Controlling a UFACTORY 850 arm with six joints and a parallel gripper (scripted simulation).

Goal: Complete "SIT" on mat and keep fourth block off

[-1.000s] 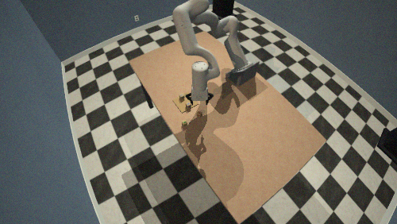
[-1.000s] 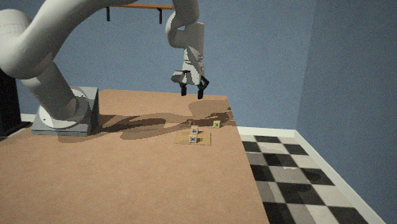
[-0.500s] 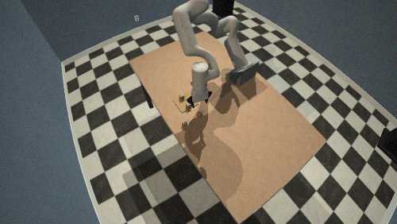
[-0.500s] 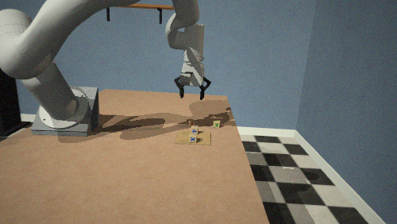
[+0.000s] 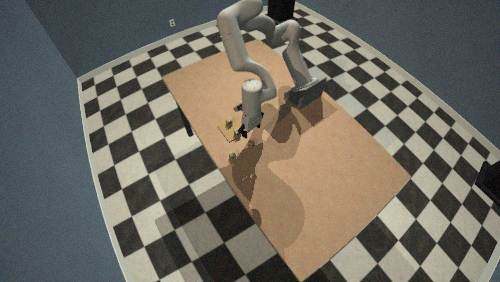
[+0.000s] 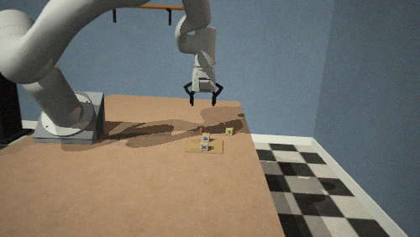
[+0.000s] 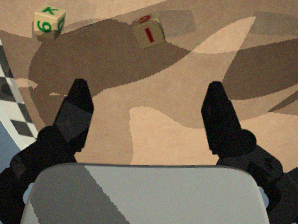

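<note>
A small tan mat (image 5: 224, 129) (image 6: 216, 147) lies near the table's edge. Two wooden blocks with blue letters (image 5: 228, 121) (image 5: 236, 135) (image 6: 205, 138) (image 6: 204, 146) sit on it, close together. A block with a red "I" (image 5: 251, 143) (image 6: 201, 130) (image 7: 148, 31) lies off the mat in the arm's shadow. A block with green markings (image 5: 232, 155) (image 6: 228, 131) (image 7: 49, 22) lies off the mat nearer the table edge. My gripper (image 5: 243, 131) (image 6: 202, 102) (image 7: 147, 94) is open and empty, hanging well above the table. In the wrist view the red-letter block shows just ahead of the fingertips.
The brown table (image 5: 325, 165) (image 6: 126, 189) ends close to the mat and the green block; checkered floor (image 5: 150, 165) (image 6: 302, 185) lies beyond. The robot base (image 5: 305, 92) (image 6: 69, 122) stands on the table, away from the mat.
</note>
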